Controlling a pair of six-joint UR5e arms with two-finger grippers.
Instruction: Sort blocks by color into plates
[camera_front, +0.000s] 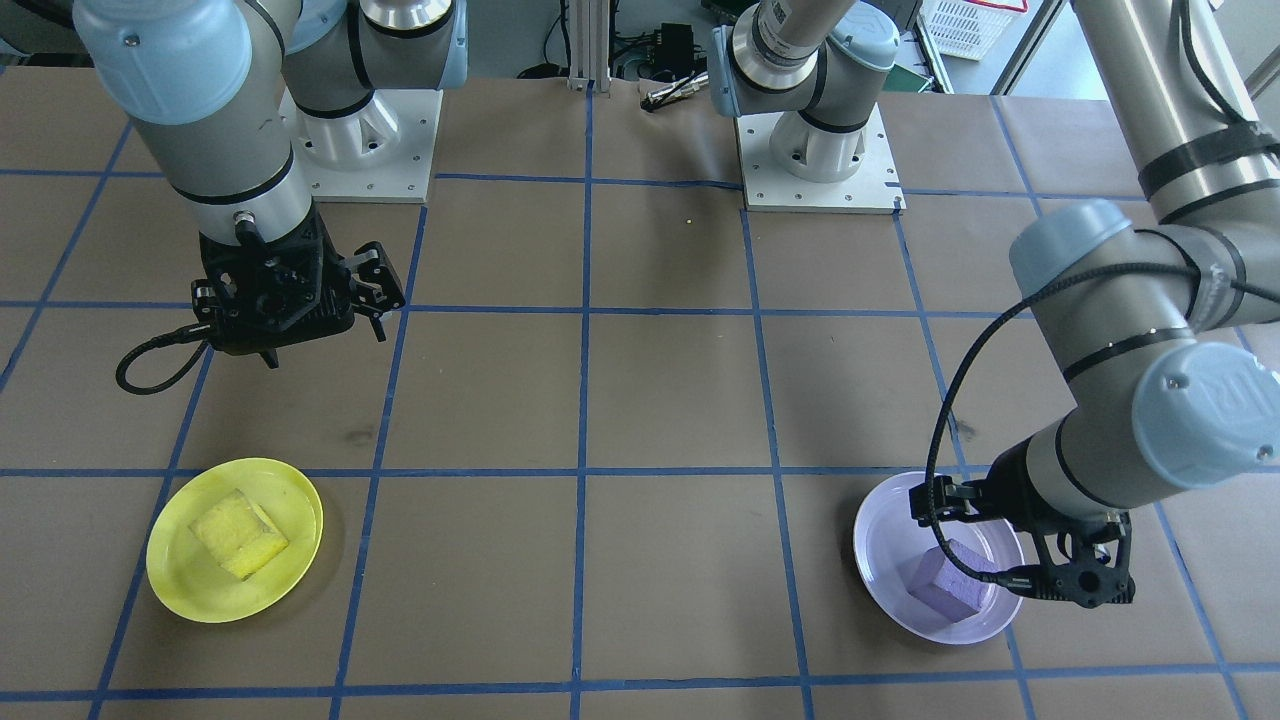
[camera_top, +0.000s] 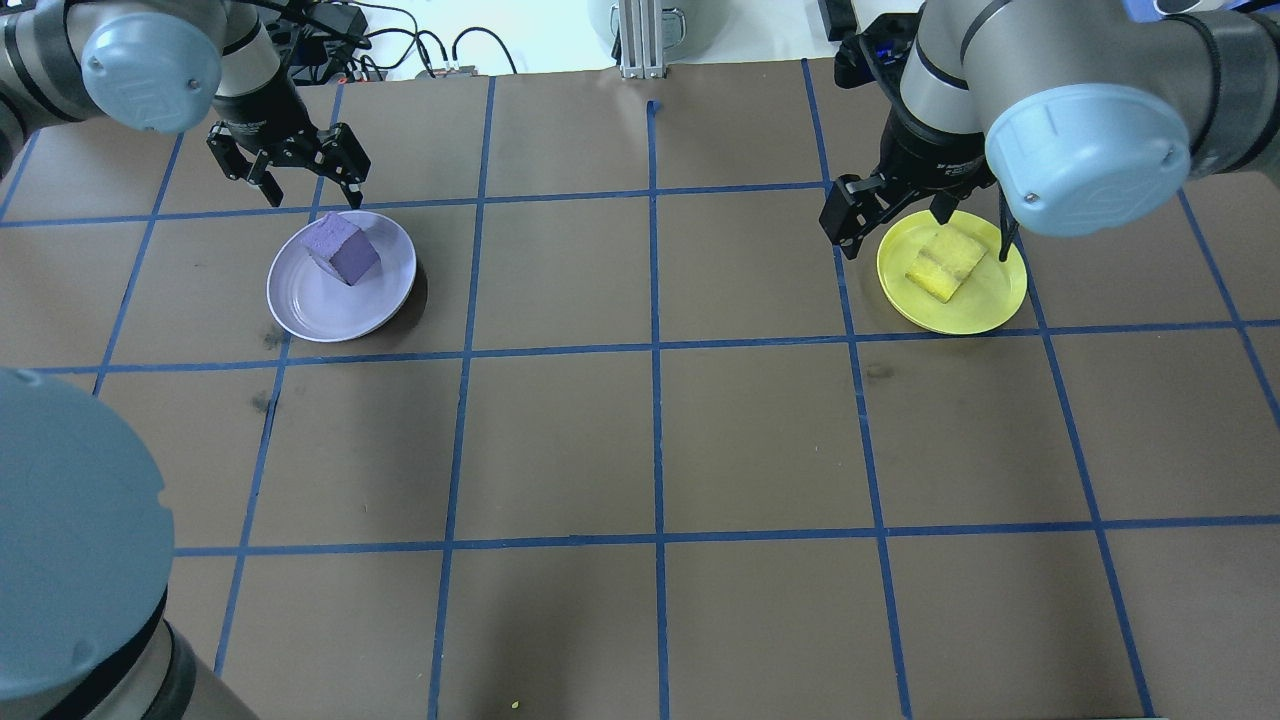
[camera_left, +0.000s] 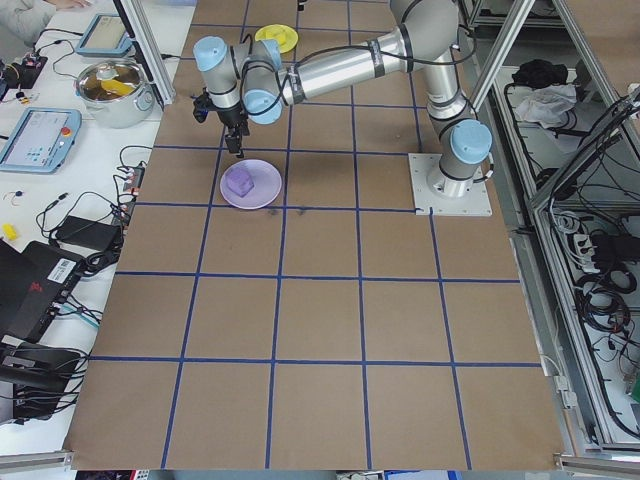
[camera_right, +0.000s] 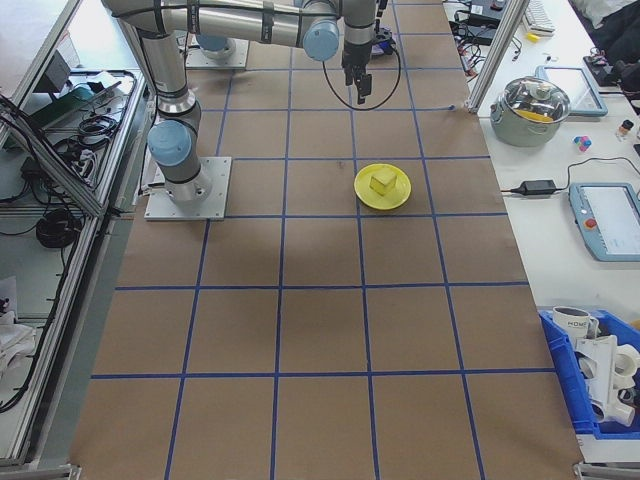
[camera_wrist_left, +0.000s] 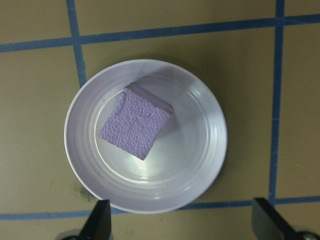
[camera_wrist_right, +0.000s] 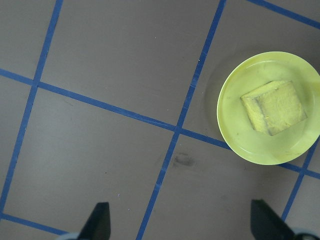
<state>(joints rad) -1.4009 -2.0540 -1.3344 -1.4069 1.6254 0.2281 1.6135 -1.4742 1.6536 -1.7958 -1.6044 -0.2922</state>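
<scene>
In pale lavender round plastic plate (camera_top: 340, 290): light purple foam cube (camera_top: 341, 249); in bright yellow plate (camera_top: 952, 285): yellow foam cube (camera_top: 945, 264); left gripper (camera_top: 290, 165), right gripper (camera_top: 925, 215) both spread wide, empty

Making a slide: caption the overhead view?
Purple block in lavender plate, yellow block in yellow plate; both grippers open above.

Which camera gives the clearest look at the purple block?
The left wrist-mounted view: the purple block is in full view, unobstructed, in the lavender plate. The overhead view shows it smaller, the front-facing view partly behind the left gripper, exterior left tiny.
</scene>
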